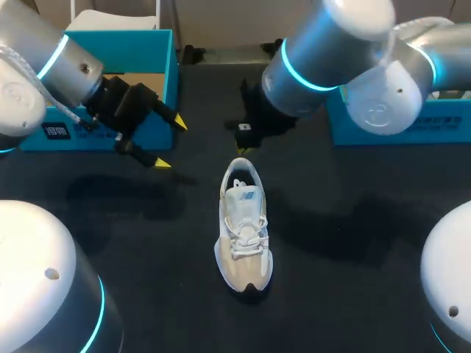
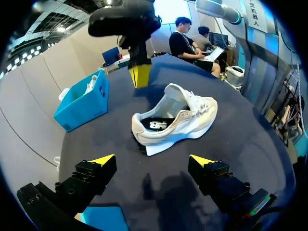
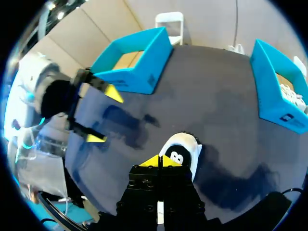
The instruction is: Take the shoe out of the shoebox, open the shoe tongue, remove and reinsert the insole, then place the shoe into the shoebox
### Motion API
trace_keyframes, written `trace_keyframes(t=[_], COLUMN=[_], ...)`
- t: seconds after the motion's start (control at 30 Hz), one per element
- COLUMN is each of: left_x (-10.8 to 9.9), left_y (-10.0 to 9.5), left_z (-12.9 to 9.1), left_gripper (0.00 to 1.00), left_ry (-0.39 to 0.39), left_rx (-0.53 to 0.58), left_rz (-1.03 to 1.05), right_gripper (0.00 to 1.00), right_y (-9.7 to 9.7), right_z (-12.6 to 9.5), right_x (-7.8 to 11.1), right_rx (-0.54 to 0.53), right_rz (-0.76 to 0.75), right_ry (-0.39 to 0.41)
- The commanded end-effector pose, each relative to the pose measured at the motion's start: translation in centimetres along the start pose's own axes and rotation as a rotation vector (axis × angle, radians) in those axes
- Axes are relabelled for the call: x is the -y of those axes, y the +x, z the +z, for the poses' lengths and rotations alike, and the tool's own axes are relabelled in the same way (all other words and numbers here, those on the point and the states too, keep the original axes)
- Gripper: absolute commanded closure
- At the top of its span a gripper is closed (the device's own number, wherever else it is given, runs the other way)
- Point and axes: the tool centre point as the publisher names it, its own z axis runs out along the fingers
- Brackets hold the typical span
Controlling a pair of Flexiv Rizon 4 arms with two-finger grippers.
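A white and beige sneaker (image 1: 243, 228) lies upright on the dark table, toe toward me, its black insole showing in the heel opening (image 2: 156, 124). My right gripper (image 1: 241, 151) hangs just above and behind the heel, fingers shut together with nothing between them (image 3: 159, 161); the shoe's heel (image 3: 185, 150) shows just past its tips. My left gripper (image 1: 171, 143) hovers to the left of the shoe, wide open and empty (image 2: 153, 160), pointing at the shoe's side from a short distance. The open blue shoebox (image 1: 168, 66) stands behind the left gripper.
A second blue box (image 1: 397, 131) stands at the back right, with something white inside (image 3: 288, 91). Bare dark table surrounds the shoe on the near side and on both flanks.
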Motion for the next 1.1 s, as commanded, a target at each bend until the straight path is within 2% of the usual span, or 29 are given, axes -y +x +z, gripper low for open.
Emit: trace_keyframes(t=[0.03,0.2,0.47,0.7,0.83,1.1], left_x=[0.1,-0.2,-0.8,-0.9,-0.9,-0.9], left_y=[0.1,-0.5,-1.6,-2.6,-2.8,-2.8], left_z=[-2.0,-3.7,-6.1,-7.8,-7.9,-7.9], left_gripper=[0.00,0.00,0.00,0.00,0.00,0.00], left_ry=[-0.015,-0.034,-0.066,-0.086,-0.089,-0.089], left_rx=[0.010,0.044,0.118,0.183,0.191,0.191], left_rz=[0.015,0.021,0.016,0.015,0.009,0.009], right_gripper=[1.00,1.00,1.00,1.00,1.00,1.00], right_y=[0.6,0.6,0.7,0.3,0.1,-1.5], right_z=[1.5,2.8,5.1,6.8,7.8,9.6], right_x=[0.3,0.9,2.2,3.5,4.0,4.5], right_rx=[0.115,0.128,0.213,0.231,0.237,0.275], right_rz=[0.032,0.073,0.106,0.144,0.153,0.169], right_ry=[-0.008,-0.007,0.071,0.105,0.115,0.134])
